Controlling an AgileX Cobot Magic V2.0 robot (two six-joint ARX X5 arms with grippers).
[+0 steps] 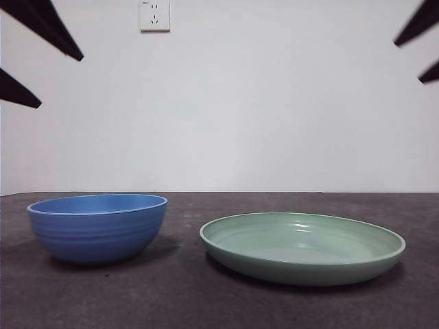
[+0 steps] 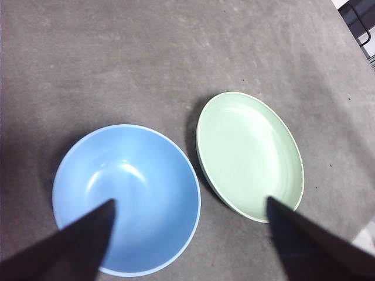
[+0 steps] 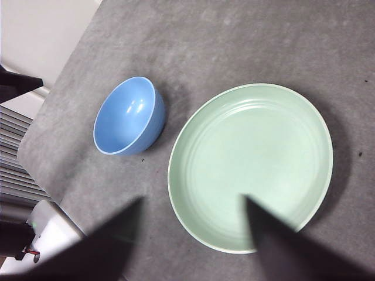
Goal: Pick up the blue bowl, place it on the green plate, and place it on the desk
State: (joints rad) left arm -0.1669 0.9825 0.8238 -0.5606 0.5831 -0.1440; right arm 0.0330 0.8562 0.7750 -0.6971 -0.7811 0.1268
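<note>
Blue bowl [image 1: 97, 227] upright on counter [image 1: 178, 295], beside but apart from green plate [image 1: 302, 247]. Wall outlet [image 1: 154, 15] above. Black tool tips at both top corners.

A: Where does the blue bowl [image 1: 97, 227] sit?

B: Upright on the counter [image 1: 206, 295], mouth up and empty. It is round and deep, medium blue, with faint horizontal ridges on its outside and a smooth rim.

A: And the green plate [image 1: 302, 248]?

B: Flat on the same dark, speckled counter, beside the bowl with a strip of bare surface between them, not touching. It is pale mint green, wide and shallow, with a raised rim and faint rings inside, wider than the bowl and also empty.
</note>
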